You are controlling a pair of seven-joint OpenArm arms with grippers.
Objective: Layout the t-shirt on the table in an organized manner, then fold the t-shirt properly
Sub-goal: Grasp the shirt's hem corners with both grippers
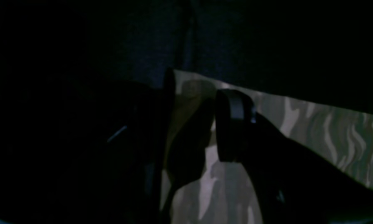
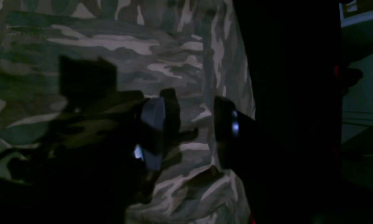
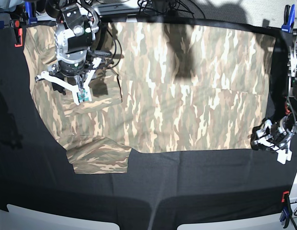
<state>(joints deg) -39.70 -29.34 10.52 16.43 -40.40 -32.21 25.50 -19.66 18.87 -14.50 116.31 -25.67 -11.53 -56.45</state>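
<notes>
Broadly, we have the wide table draped in black cloth [image 3: 153, 182] under us, with the soft tan, cream and olive camouflage t-shirt [image 3: 187, 96] spread flat across it. Most of the laying out looks done: the body lies smooth, though one sleeve [image 3: 98, 158] near our right side lies rumpled at an angle. One side, with its sleeve, has been folded in over the body, so by our judgement the rest of the folding part is left.

Our right gripper [image 2: 189, 130] hovers over the shirt near one shoulder, its fingers [image 2: 153, 137] spread with camouflage cloth showing between them, pinching nothing that we can see. Our left gripper [image 1: 194, 124] sits at the shirt's hem corner, fingers [image 1: 233, 124] spread; cloth shows between them, but whether they touch it we cannot tell.
</notes>
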